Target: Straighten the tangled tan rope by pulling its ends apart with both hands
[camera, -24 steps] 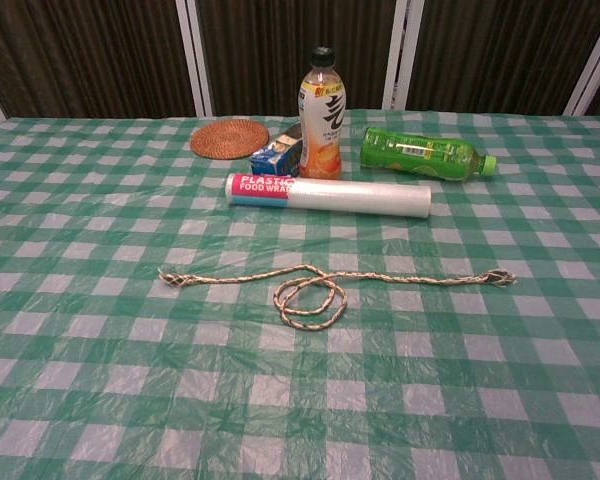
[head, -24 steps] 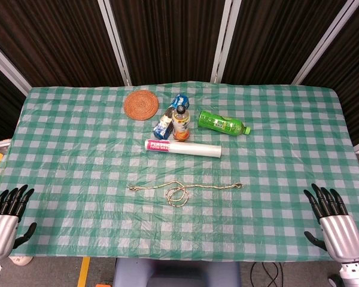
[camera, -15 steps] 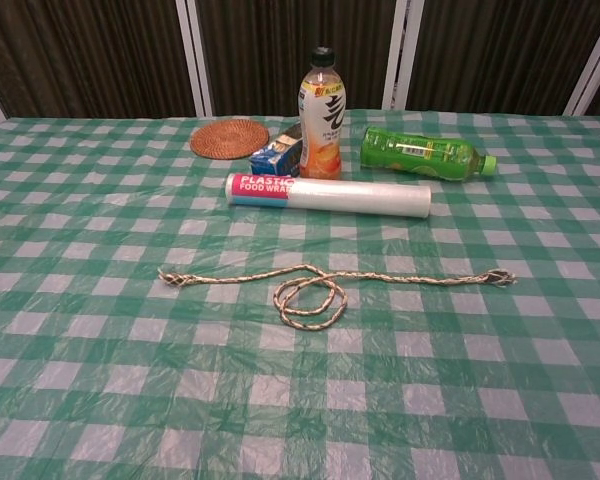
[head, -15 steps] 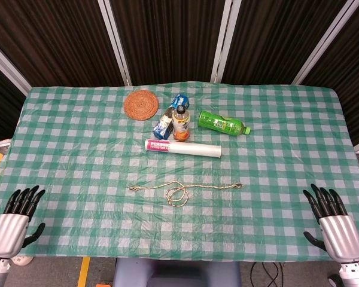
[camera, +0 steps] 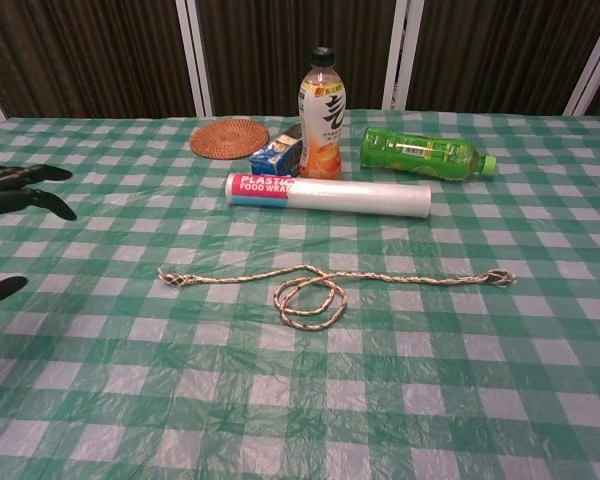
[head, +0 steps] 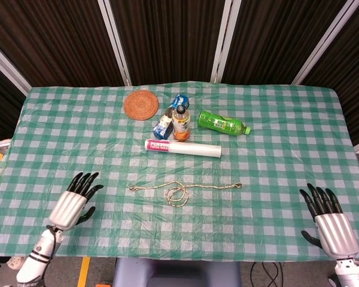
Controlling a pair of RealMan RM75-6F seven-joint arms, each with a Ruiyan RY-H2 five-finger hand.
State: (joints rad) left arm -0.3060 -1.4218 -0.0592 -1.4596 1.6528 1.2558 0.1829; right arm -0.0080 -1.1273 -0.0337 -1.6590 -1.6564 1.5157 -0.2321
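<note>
The tan rope [head: 182, 189] [camera: 320, 283] lies across the green checked tablecloth with a small coil in its middle. Its left end [camera: 166, 275] and knotted right end [camera: 500, 277] rest flat on the cloth. My left hand [head: 76, 201] hovers over the table's front left, fingers spread, holding nothing, some way left of the rope's left end. In the chest view only its dark fingertips [camera: 20, 190] show at the left edge. My right hand [head: 326, 216] stays at the front right corner, fingers apart and empty, well right of the rope.
Behind the rope lies a roll of plastic food wrap [head: 182, 147]. Further back stand an orange drink bottle [head: 180, 123], a blue packet [head: 166, 121], a lying green bottle [head: 222, 123] and a round woven coaster [head: 141, 104].
My left hand has swung in from above the table's front left corner, toward the rope. My right hand has shifted slightly. The rope has not moved.
</note>
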